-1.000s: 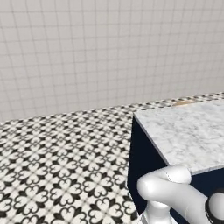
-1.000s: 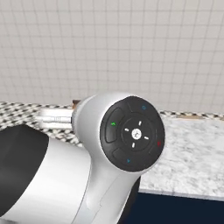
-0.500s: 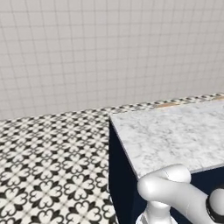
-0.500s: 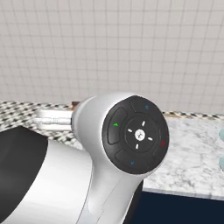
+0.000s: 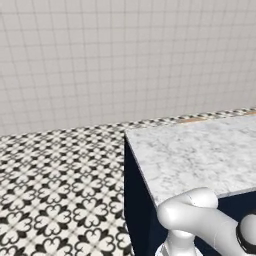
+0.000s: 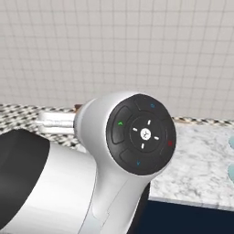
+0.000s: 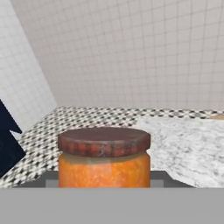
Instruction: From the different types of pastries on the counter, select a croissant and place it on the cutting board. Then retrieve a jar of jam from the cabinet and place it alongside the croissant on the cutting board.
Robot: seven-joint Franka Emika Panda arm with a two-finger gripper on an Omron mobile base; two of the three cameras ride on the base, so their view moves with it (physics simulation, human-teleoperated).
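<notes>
**Jam jar in hand, desk coming into reach**

While you look along the hand view, note that the jar of jam (image 7: 104, 159) sits upright right in front of the camera, its brownish lid (image 7: 104, 141) level and its orange body dropping behind the bottom of the picture. The fingertips themselves are hidden there, but the jar's place and the closed setting of the jaws say they are pinching it, clear of any surface.

You are, by my reading, in the second half of the task: the jar is out of the cabinet and is being carried to the cutting board. Neither board nor croissant can be made out, so I cannot tell you how the first half stands.

From the left base view, the marble desk (image 5: 200, 155) ends in a corner over a dark navy front (image 5: 137, 210), with patterned floor (image 5: 55, 185) to its left and a tiled wall (image 5: 125, 55) behind. From the right base view, the arm's round dark joint cap (image 6: 140, 134) blocks most of the scene; two pale blue plate edges (image 6: 231, 155) peek in at the far right.

Your next move calls for bringing the base further along the desk until the board shows, keeping the jar upright, and only then lowering it beside the croissant.
</notes>
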